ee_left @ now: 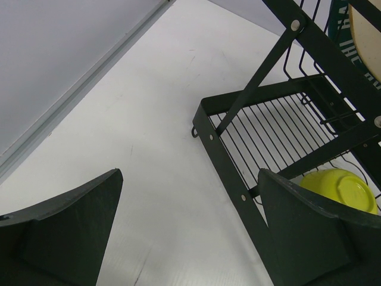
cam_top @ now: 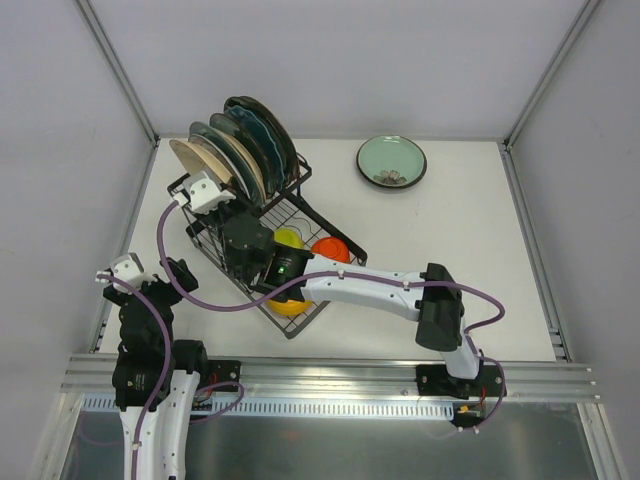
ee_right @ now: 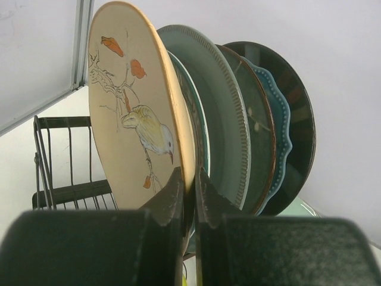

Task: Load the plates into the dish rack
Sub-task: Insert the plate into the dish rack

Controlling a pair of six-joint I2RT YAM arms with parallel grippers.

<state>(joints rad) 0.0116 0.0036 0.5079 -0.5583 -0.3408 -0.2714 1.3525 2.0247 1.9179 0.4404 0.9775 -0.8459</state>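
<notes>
Top view, lower left: left gripper [ee_left: 190, 179] hovering over the bare table [cam_top: 470, 250], just left of the rack [cam_top: 320, 225]. Its fingers [ee_left: 71, 232] are standing wide apart, holding nothing. Its wrist view is showing a corner of the rack's lower tray on the right, with a yellow bowl [ee_left: 340, 186] sitting inside, partly behind the right finger. Upper left of centre: plates [cam_top: 245, 145] standing on edge in the rack's raised section, packed in a row and leaning slightly. Leftmost in that row is a cream plate [ee_right: 134, 113] painted with a bird and orange leaves. The right gripper [ee_right: 189, 186] is pinching its lower rim, one finger on each face, jaws pressed together on the rim. Behind it in the right wrist view, left to right: a grey-green ribbed plate [ee_right: 223, 101], a dark teal plate [ee_right: 257, 131] with a brown rim, a scalloped teal plate [ee_right: 281, 140], and a dark striped plate [ee_right: 300, 101]. I cannot tell whether the cream plate is sitting in a slot, as its foot is hiding behind the fingers. Centre: right arm reaching across the lower tray, over bowls lying there, an orange bowl [cam_top: 332, 248] among them. Upper right of centre: mint plate [cam_top: 392, 160] lying flat on the table, well apart from the rack, not yet loaded.
</notes>
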